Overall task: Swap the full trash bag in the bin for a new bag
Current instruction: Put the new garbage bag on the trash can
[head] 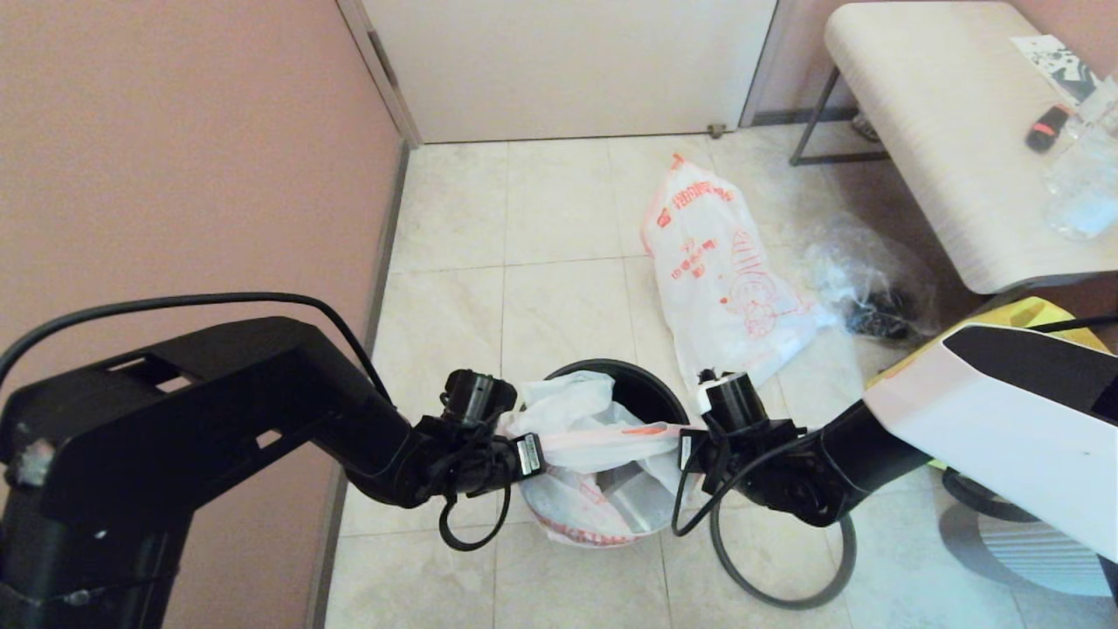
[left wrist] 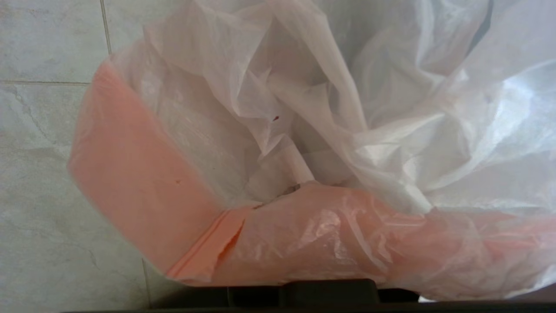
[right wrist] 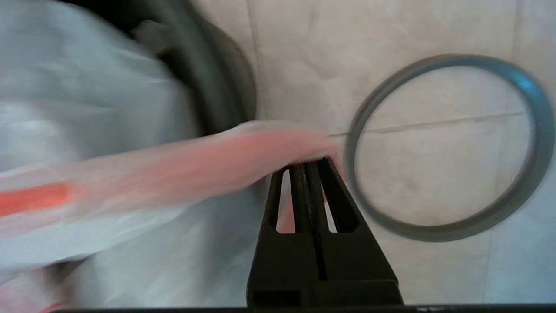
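The black bin (head: pixel 653 384) stands on the floor between my two arms. Across its mouth the full trash bag (head: pixel 603 437) is stretched by its orange band, and its white body hangs over the bin's near side. My left gripper (head: pixel 534 456) holds the band's left end, with its fingers wrapped in the plastic (left wrist: pixel 312 234). At the other end, my right gripper (right wrist: pixel 309 161) is shut on the band beside the bin (right wrist: pixel 217 87). The flat new bag (head: pixel 725 271) lies on the tiles behind the bin.
The dark grey hoop rim (head: pixel 786 598) lies on the floor under my right arm, also in the right wrist view (right wrist: pixel 443 232). A clear bag of dark items (head: pixel 865 293) and a yellow tote (head: pixel 1035 313) sit right, below a bench (head: pixel 943 131). A wall (head: pixel 175 175) runs left.
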Controlling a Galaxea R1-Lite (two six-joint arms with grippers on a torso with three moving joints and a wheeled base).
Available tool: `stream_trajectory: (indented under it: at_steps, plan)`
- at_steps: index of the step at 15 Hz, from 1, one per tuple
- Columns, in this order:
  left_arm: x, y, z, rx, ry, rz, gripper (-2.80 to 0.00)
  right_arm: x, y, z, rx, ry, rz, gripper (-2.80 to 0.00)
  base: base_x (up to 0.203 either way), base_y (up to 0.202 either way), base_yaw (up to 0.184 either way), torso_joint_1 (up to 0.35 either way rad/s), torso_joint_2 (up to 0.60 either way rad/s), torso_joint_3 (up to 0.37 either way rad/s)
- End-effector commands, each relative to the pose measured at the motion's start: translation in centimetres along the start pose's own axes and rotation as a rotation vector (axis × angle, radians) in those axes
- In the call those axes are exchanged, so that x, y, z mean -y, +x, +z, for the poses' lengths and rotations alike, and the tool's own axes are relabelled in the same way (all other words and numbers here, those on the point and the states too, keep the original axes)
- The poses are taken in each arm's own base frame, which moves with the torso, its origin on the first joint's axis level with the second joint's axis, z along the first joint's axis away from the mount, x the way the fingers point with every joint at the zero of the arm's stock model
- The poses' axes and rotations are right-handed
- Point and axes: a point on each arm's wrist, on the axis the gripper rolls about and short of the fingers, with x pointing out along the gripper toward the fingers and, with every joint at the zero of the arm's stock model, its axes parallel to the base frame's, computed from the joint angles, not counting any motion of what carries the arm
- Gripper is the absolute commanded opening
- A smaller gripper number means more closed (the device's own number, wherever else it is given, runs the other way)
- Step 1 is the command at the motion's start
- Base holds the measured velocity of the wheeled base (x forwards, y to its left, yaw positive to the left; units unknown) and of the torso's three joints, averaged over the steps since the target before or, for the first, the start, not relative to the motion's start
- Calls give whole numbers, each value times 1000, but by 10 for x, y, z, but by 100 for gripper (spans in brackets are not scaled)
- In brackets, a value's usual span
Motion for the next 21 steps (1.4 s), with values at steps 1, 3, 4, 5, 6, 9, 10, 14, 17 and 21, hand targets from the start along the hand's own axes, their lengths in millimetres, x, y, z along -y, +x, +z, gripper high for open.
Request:
stream_trajectory:
  at_steps: [1, 3, 4, 5, 6, 9, 10, 14, 17, 21]
  plan:
    - [0, 0, 0, 2, -4, -1, -280, -4, -10, 5, 33, 23, 25, -280, 0, 0, 0, 0, 0, 0]
    - [2, 0, -1, -4, 0, -4, -280, -8, -10, 12, 93, 50, 55, -280, 0, 0, 0, 0, 0, 0]
    - [2, 0, -2, -4, 2, -5, -280, -9, -10, 12, 98, 51, 58, -280, 0, 0, 0, 0, 0, 0]
    - [3, 0, -2, -4, 3, -7, -280, -10, -8, 11, 98, 50, 57, -280, 0, 0, 0, 0, 0, 0]
    - [4, -1, -3, -9, 7, -9, -280, -10, -6, 12, 104, 53, 55, -280, 0, 0, 0, 0, 0, 0]
    - [6, -1, -6, -18, 13, -14, -280, -11, 3, 20, 129, 69, 51, -280, 0, 0, 0, 0, 0, 0]
    - [7, -2, -6, -18, 14, -15, -280, -11, 6, 21, 134, 71, 48, -280, 0, 0, 0, 0, 0, 0]
    - [9, -1, -9, -25, 21, -18, -280, -14, 7, 30, 159, 78, 58, -280, 0, 0, 0, 0, 0, 0]
    - [9, 0, -10, -28, 25, -18, -280, -9, -10, 37, 170, 88, 63, -280, 0, 0, 0, 0, 0, 0]
    - [10, -1, -8, -17, 24, -23, -280, -13, -52, 16, 82, 19, 85, -280, 0, 0, 0, 0, 0, 0]
